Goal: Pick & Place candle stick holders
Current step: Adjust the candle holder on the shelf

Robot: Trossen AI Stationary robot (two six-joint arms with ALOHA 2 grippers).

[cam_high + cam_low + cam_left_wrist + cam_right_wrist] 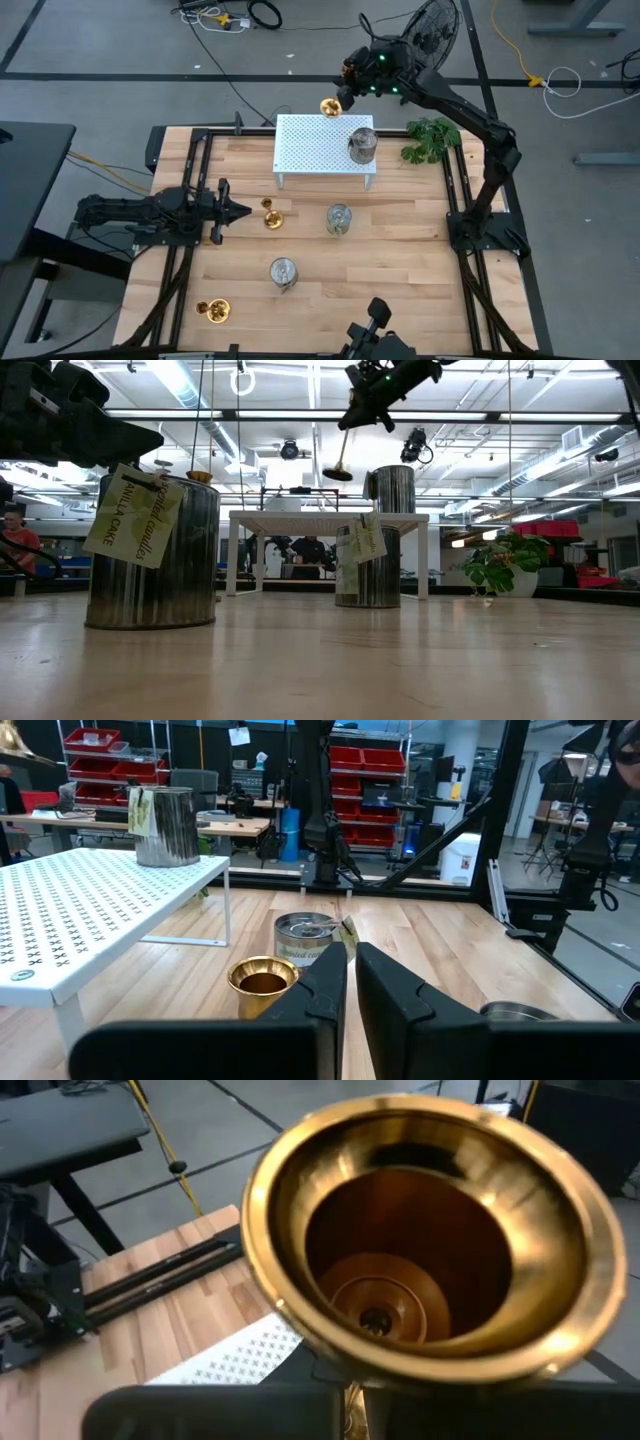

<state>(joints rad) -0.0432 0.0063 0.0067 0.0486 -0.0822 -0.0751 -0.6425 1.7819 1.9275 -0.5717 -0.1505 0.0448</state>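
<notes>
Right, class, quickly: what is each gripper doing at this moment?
Left gripper: shut, holding nothing, well above the table beside a gold holder.
Right gripper: shut on a gold candle stick holder, raised above the white rack.

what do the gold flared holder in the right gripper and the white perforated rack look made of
The gold flared candle holder: likely polished brass or gold-plated metal, with mirror-like reflections inside the cup. The white perforated rack: probably painted sheet metal, given its matte finish and regular punched holes, though plastic is possible.
</notes>
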